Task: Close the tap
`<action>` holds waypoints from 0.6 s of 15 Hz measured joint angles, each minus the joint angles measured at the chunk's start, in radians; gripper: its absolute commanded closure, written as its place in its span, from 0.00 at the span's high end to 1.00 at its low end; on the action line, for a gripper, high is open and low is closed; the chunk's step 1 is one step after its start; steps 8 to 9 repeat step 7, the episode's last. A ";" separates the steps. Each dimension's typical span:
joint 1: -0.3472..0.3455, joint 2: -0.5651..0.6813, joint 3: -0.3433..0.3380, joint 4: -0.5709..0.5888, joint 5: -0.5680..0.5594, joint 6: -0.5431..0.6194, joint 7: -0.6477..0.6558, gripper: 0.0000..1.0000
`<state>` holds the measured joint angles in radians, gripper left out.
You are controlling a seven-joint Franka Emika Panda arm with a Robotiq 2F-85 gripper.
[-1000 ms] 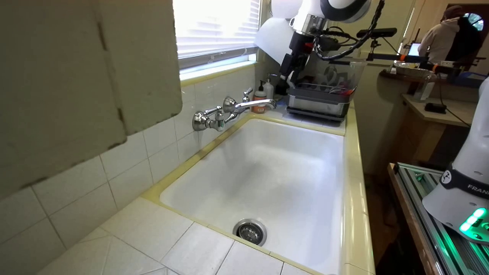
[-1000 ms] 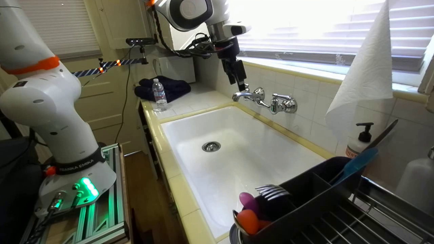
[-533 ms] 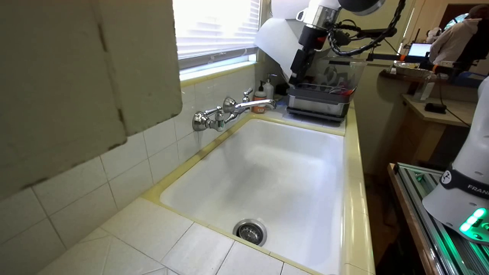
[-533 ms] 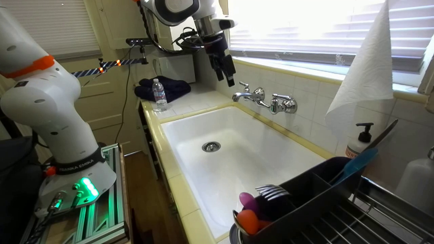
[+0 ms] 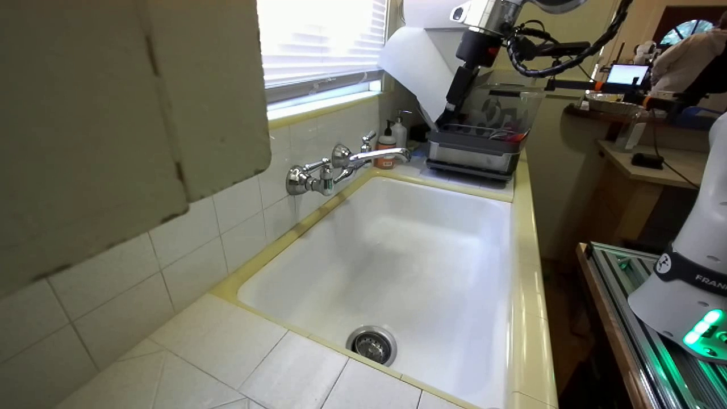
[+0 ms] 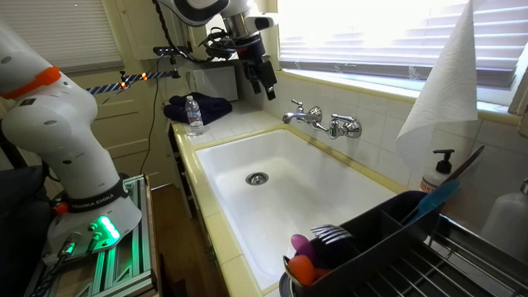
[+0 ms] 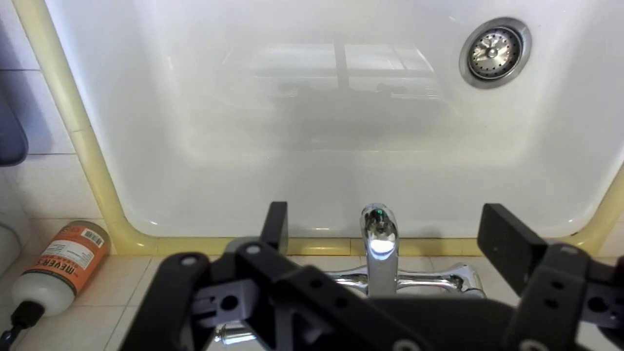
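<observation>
The chrome tap [image 6: 305,117] is fixed to the tiled wall above the white sink [image 6: 231,198], its long spout reaching over the basin. It shows also in an exterior view [image 5: 381,154]. Its near-side handle [image 6: 342,118] lies level in an exterior view, and the far one [image 6: 298,103] sticks out at a slant. No water stream shows under the spout. My gripper [image 6: 264,94] is open and empty, above the tap and apart from it. In the wrist view the spout [image 7: 381,253] lies below, between my spread fingers [image 7: 383,219]; the handles there are mostly hidden by the gripper.
A dark dish rack [image 6: 396,251] with utensils stands at one sink end. Soap bottles [image 5: 386,149] stand near it by the wall. A paper towel [image 6: 443,95] hangs by the window. A water bottle [image 6: 194,115] and dark cloth [image 6: 218,108] lie beyond the other end.
My gripper has drawn back from close above the far handle, away from the wall and tap. That handle now shows uncovered. The tap itself has not visibly moved.
</observation>
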<state>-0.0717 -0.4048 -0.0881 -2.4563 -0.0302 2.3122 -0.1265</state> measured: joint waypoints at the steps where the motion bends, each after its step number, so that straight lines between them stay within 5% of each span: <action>1: 0.000 -0.005 0.000 -0.005 0.000 0.000 -0.001 1.00; 9: 0.001 -0.011 0.000 -0.010 0.000 0.000 -0.005 1.00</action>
